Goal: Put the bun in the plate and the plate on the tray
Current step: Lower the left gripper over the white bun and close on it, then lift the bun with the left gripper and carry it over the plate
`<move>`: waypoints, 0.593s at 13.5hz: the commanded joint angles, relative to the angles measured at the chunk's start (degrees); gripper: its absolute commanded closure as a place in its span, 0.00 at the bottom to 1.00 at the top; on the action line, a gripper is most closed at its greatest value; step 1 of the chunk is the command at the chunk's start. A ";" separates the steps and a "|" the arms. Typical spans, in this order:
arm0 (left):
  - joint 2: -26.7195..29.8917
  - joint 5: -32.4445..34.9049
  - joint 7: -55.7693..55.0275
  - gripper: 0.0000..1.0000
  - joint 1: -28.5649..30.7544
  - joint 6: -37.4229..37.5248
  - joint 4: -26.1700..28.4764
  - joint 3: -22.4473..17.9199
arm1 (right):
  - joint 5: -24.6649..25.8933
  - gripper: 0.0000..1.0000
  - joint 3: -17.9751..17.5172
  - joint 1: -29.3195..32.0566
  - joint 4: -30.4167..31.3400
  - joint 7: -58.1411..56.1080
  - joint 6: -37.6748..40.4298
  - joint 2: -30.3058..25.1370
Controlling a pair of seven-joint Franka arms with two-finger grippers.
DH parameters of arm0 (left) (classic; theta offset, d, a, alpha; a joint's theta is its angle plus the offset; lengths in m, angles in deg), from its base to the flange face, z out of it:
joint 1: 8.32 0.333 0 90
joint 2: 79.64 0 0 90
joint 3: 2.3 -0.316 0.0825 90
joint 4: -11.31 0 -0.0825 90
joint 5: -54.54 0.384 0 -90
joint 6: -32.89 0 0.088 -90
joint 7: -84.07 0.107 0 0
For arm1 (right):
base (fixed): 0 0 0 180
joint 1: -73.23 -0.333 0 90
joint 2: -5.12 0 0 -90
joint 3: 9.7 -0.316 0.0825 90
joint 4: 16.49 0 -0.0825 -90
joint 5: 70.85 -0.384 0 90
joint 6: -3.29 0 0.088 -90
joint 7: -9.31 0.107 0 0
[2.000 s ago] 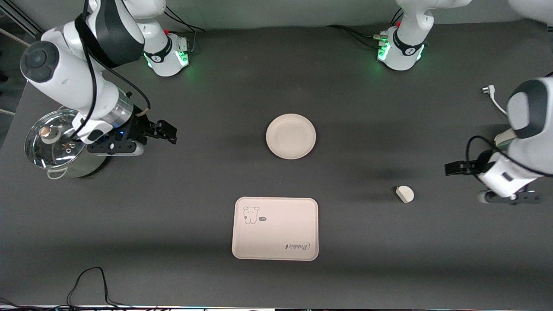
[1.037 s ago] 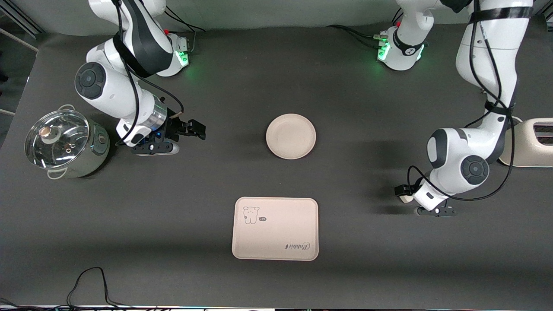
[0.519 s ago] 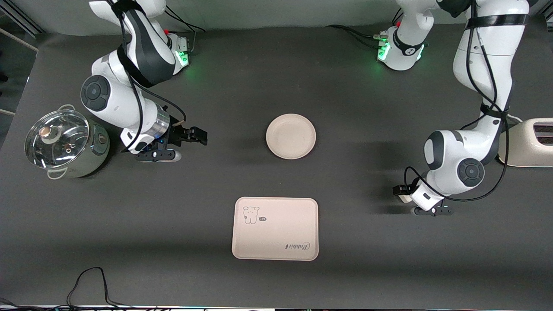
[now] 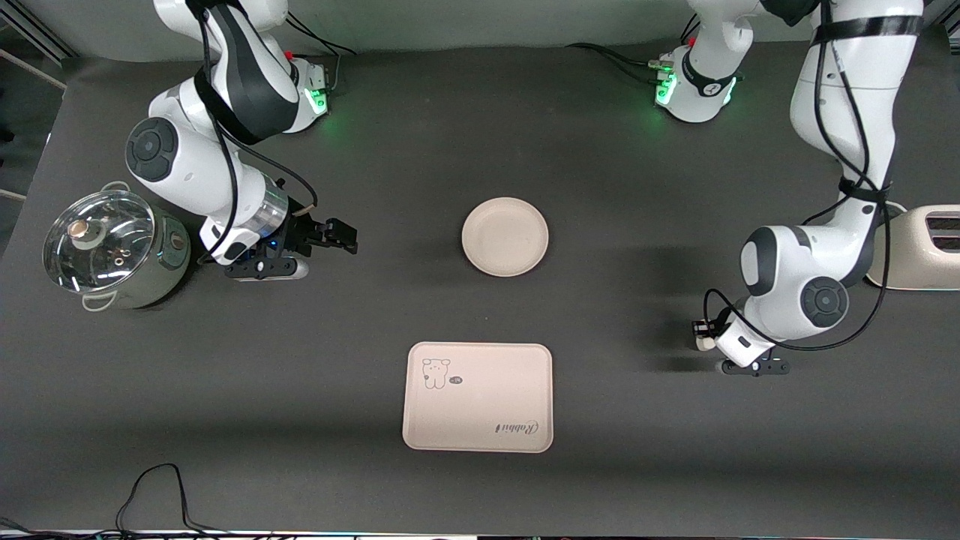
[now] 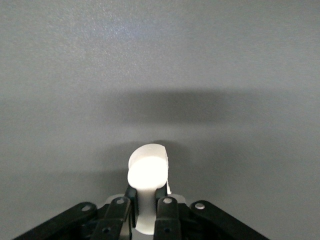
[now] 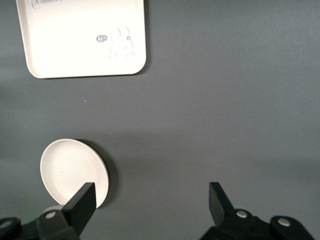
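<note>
The bun [image 4: 703, 344] is a small white lump on the table toward the left arm's end. My left gripper [image 4: 701, 335] is shut on it; in the left wrist view the bun [image 5: 147, 172] sits pinched between both fingers [image 5: 167, 210], its rounded end sticking out. The round cream plate [image 4: 505, 236] lies at mid-table. The tray [image 4: 478, 397] with the animal drawing lies nearer the front camera than the plate. My right gripper [image 4: 346, 238] is open and empty, beside the plate toward the right arm's end. The right wrist view shows the plate [image 6: 72, 177] and the tray [image 6: 82, 37].
A steel pot with a glass lid [image 4: 105, 251] stands at the right arm's end. A cream toaster [image 4: 926, 247] stands at the left arm's end. A black cable [image 4: 150, 491] loops along the table's front edge.
My left arm swung in and came down on the bun, and its fingers closed on it. My right arm moved off the pot toward the plate and has since held about still.
</note>
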 commanded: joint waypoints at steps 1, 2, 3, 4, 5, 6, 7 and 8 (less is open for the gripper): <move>9.02 -0.49 -0.87 1.00 0.12 9.25 -0.22 -0.35 | -1.54 0.00 -0.15 -0.40 -0.15 0.66 -3.76 1.60; 12.10 -0.32 -0.88 1.00 0.29 12.41 -0.40 -0.52 | -1.81 0.00 -0.15 -0.49 -0.15 0.66 -4.38 2.13; 14.83 -0.23 -0.79 1.00 0.38 16.44 -1.27 -0.70 | -1.81 0.00 -0.41 -0.49 -0.15 0.66 -4.82 3.18; 17.38 0.03 -0.87 1.00 0.38 20.74 -2.24 -0.79 | -1.81 0.00 -0.50 -0.49 -0.15 0.66 -5.43 3.97; 19.84 0.47 -0.88 0.99 0.38 25.14 -3.29 -1.05 | -1.81 0.00 -0.50 -0.84 -0.07 0.83 -5.79 4.59; 22.21 0.65 -0.88 0.99 0.38 29.36 -4.52 -1.83 | -1.81 0.00 -0.50 -1.37 -0.07 1.09 -5.79 4.77; 24.07 0.74 -0.79 0.99 0.38 33.23 -6.01 -2.28 | -1.72 0.00 -0.50 -1.46 0.02 1.88 -5.70 4.77; 25.74 0.74 -0.70 0.98 0.38 36.49 -7.07 -2.63 | -1.72 0.00 -0.58 -1.63 0.20 2.41 -5.44 4.60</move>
